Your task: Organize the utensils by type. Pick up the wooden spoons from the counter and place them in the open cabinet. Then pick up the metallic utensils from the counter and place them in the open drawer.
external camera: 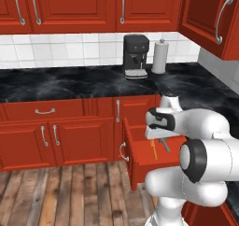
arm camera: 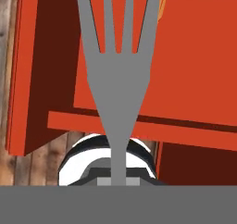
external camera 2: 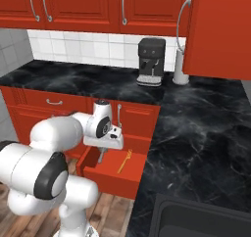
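Two fingers of the hand (arm camera: pixel 118 179) pinch a grey fork (arm camera: pixel 118 79) above the open drawer (arm camera: pixel 194 65).

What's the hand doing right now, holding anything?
Hand: shut on the fork, held over the open drawer.

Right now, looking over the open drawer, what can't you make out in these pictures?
- Fork: hand view cuts its prong tips at the top edge; its handle end runs under the grey band.
- Tool: its tips are too small in both base views to see the grip.
- Thin orange thing in the drawer: too small to identify; hand view cuts it at the top edge.
- Drawer floor: left base view, largely hidden behind the arm.
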